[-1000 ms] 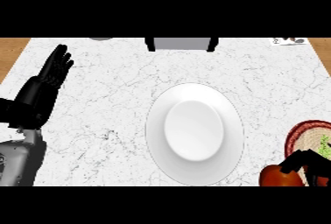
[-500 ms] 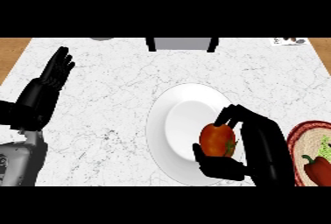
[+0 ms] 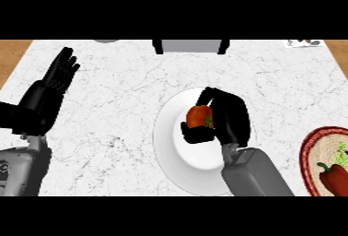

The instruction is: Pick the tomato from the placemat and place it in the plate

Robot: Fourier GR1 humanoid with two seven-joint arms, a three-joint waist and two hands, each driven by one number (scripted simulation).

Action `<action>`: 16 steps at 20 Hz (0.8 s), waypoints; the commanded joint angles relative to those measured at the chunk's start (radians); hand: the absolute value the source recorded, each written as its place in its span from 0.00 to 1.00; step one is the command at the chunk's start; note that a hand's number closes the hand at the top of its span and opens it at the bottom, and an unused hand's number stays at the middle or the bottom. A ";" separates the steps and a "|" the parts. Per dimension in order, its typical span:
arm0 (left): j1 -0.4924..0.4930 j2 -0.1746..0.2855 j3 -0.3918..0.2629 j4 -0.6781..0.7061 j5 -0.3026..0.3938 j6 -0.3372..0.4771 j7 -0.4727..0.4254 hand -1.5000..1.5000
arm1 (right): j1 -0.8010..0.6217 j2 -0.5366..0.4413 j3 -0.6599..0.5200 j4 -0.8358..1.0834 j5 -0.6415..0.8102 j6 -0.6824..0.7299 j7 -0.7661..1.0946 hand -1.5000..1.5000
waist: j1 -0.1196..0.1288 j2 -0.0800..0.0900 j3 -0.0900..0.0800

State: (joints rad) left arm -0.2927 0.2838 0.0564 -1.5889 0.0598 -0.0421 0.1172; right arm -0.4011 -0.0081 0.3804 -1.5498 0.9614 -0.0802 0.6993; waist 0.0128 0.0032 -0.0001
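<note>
- White marbled counter [image 3: 122, 138] fills the view.
- Wood [image 3: 12, 53] shows at its far corners.
- Grey box [image 3: 190, 46] at the far edge, centre.

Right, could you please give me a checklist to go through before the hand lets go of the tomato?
1. Tomato held by the right hand: ok, fingers curl round it.
2. Tomato over the plate: ok, it sits above the plate's upper middle.
3. Tomato low enough to touch the plate: cannot tell from this steep view.
4. Left hand out of the way: ok, open at the view's left, apart from the plate.
5. Pepper on the placemat away from the drop spot: ok, at the right edge, apart from the plate.
</note>
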 commanded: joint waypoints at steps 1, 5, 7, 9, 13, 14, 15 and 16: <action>0.026 0.004 0.017 0.027 -0.003 -0.018 -0.055 0.50 | -0.092 0.008 -0.022 0.164 -0.111 -0.153 0.041 1.00 | 0.006 0.002 0.000; 0.031 -0.029 -0.010 -0.017 -0.027 0.001 -0.033 0.50 | -0.126 0.008 0.011 0.361 -0.204 -0.287 -0.046 0.00 | 0.003 0.001 0.000; -0.045 -0.003 0.020 0.056 -0.009 -0.020 -0.025 0.50 | -0.227 0.008 0.034 0.425 -0.307 -0.336 -0.060 0.00 | 0.008 0.004 0.001; 0.050 0.020 0.039 -0.022 0.014 -0.052 -0.025 0.50 | -0.219 0.008 0.002 0.415 -0.361 -0.335 -0.151 0.00 | 0.010 0.001 0.001; -0.012 -0.015 0.015 -0.037 -0.017 0.007 0.059 0.50 | -0.187 0.008 0.052 0.369 -0.388 -0.505 -0.202 0.00 | -0.001 -0.002 0.001; 0.008 -0.031 0.008 0.048 -0.042 -0.001 -0.049 0.50 | -0.239 0.008 -0.026 0.395 -0.410 -0.501 -0.214 0.00 | -0.005 0.001 0.000; 0.041 -0.008 0.017 -0.068 -0.007 -0.020 0.024 0.50 | -0.210 0.008 -0.007 0.369 -0.424 -0.550 -0.222 0.00 | 0.003 -0.003 0.001; -0.087 -0.008 0.026 0.028 -0.026 0.005 0.041 0.50 | -0.199 0.008 -0.032 0.335 -0.445 -0.533 -0.236 0.00 | -0.015 -0.001 0.001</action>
State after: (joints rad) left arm -0.2961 0.2765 0.0756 -1.5956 0.0443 -0.0560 0.1202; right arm -0.6033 -0.0002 0.3862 -1.1792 0.5739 -0.5498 0.5137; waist 0.0124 0.0030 0.0006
